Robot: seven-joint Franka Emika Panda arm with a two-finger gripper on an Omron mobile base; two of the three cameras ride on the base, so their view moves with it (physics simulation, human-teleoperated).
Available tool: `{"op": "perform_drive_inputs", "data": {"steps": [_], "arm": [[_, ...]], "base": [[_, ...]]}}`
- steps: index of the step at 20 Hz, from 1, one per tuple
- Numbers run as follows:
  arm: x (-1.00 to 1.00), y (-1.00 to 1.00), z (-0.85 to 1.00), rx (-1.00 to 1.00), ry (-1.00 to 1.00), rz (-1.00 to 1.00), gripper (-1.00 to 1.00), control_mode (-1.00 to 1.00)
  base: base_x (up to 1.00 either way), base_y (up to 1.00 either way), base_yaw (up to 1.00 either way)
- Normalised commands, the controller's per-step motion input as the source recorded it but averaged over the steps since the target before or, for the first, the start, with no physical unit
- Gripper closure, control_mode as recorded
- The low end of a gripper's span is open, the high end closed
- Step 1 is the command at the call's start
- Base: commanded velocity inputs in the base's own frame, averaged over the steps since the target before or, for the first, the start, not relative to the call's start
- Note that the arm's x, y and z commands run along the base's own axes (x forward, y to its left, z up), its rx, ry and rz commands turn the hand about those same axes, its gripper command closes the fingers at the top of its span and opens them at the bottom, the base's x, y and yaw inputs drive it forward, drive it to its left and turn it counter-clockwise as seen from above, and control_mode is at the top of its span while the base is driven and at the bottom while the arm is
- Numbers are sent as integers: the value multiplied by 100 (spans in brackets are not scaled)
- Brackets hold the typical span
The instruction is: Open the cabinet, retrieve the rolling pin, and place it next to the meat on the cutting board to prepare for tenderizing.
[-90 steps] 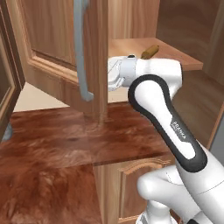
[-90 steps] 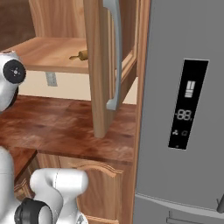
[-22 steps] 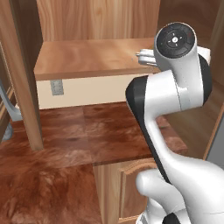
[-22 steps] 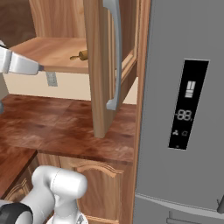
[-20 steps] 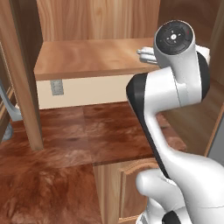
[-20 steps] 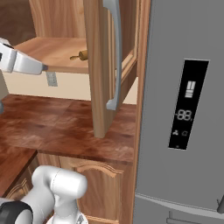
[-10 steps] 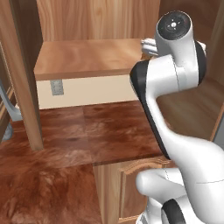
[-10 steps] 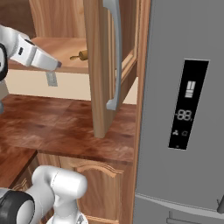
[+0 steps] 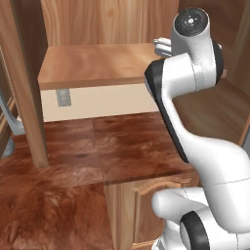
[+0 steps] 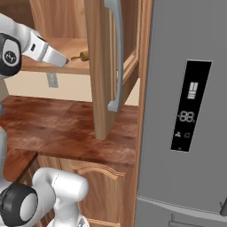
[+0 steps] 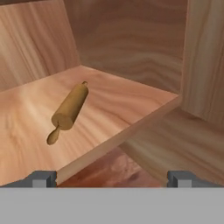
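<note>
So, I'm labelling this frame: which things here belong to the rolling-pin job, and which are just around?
Job:
- rolling pin, lying on the cabinet shelf
- cabinet, door open
- fingers, apart, short of the pin

Just around:
- fridge
- wall outlet
- countertop
- base cabinets

The light is even and soft in all three views, with no clear source and no glare. The pictures are rendered, a little coarse, with soft edges on the wood grain. The shelf (image 11: 109, 109) is bright; the rolling pin (image 11: 70, 109) throws only a faint shadow there. The table (image 9: 97, 151) looks darker under the shelf. No blur or edge distortion is visible.
</note>
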Motion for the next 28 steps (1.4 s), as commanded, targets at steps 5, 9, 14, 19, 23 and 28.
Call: {"op": "perform_drive_inputs", "data": {"steps": [5, 9, 14, 19, 23, 28], "arm": [[36, 0, -3, 3, 0, 1, -100, -100], [19, -4, -9, 0, 0, 0, -100, -100], [25, -3, -9, 0, 0, 0, -100, -100], [21, -7, -4, 1, 0, 0, -100, -100], [28, -3, -2, 1, 0, 0, -100, -100], [30, -2, -4, 2, 1, 0, -100, -100]], "base": [[0, 0, 0], [0, 0, 0], [0, 0, 0], [0, 0, 0], [0, 0, 0], [0, 0, 0]]}}
